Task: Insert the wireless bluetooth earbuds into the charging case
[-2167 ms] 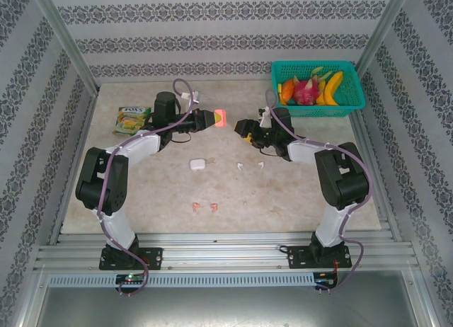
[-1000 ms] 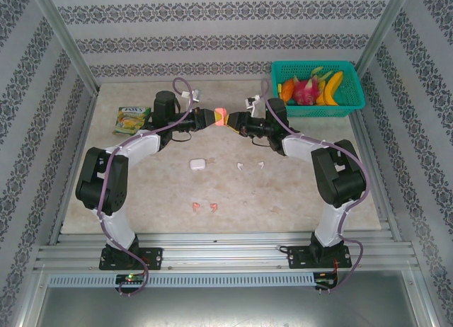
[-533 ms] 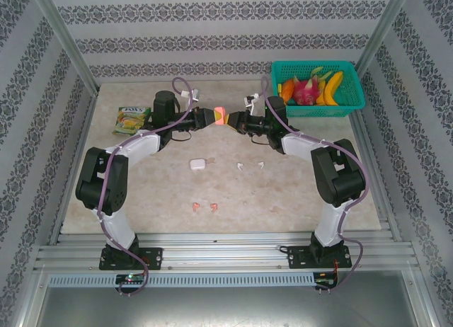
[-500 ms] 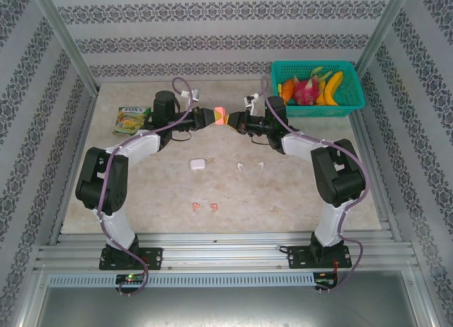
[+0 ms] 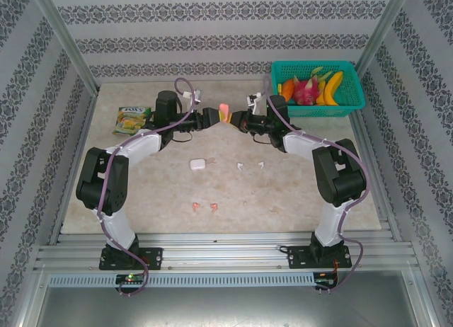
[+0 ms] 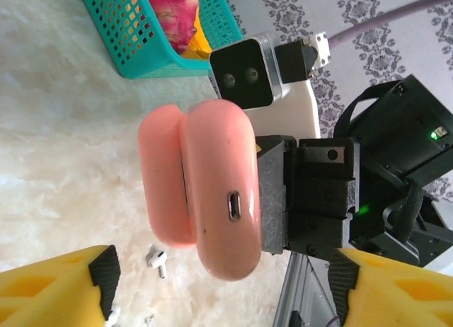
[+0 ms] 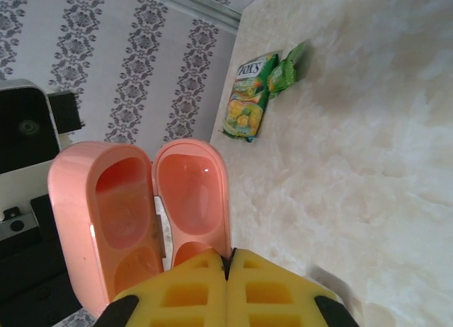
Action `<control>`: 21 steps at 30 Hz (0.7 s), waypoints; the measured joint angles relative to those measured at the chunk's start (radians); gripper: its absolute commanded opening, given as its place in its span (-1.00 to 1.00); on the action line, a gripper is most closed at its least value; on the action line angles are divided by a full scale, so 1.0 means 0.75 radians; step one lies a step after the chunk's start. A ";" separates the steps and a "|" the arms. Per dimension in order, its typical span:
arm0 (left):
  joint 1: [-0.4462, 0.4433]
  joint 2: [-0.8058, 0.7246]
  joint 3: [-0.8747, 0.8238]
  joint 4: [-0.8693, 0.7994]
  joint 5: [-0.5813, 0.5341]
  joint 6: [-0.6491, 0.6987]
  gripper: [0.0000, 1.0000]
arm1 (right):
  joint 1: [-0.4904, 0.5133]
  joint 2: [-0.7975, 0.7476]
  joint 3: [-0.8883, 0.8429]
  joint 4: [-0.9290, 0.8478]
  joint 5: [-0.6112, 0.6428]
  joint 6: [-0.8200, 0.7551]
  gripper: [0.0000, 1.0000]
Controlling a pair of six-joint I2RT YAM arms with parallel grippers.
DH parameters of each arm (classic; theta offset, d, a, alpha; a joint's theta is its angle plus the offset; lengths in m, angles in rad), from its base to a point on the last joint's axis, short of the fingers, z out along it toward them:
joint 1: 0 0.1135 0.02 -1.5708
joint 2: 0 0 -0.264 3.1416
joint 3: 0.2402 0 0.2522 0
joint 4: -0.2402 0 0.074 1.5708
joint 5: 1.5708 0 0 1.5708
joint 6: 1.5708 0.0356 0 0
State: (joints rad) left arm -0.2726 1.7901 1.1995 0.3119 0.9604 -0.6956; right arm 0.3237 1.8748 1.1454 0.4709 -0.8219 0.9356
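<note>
Handed across since two seconds ago, the open pink charging case (image 6: 212,192) sits pinched in the right gripper (image 7: 228,269); the left gripper (image 5: 214,117) gapes wide, clear of it. Both arms reach inward. The left wrist view catches one white earbud (image 6: 157,260); overhead adds pink earbuds (image 5: 211,209) on the table (image 5: 304,192).

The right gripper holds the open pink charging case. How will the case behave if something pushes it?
The pink charging case looks glossy and rounded, so it may slip in the shut right gripper. Its halves stand open on a hinge, so a pushed half would probably swing. Its cavities are empty, so it is likely light.
</note>
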 measured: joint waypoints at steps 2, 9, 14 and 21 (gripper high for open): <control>0.004 -0.016 0.014 -0.063 -0.015 0.031 1.00 | -0.002 -0.002 0.001 -0.048 0.018 -0.038 -0.95; 0.017 -0.067 0.287 -0.542 -0.133 0.299 1.00 | -0.007 -0.063 0.028 -0.403 0.157 -0.313 -0.97; 0.017 -0.050 0.615 -0.971 -0.375 0.546 1.00 | -0.001 -0.142 0.099 -0.661 0.343 -0.582 -1.00; 0.017 0.016 0.745 -1.294 -0.623 0.833 1.00 | 0.083 -0.163 0.195 -0.851 0.655 -0.930 -1.00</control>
State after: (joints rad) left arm -0.2596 1.8019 1.7584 -0.6590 0.4934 -0.0711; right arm 0.3862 1.7523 1.2919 -0.1673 -0.3309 0.2382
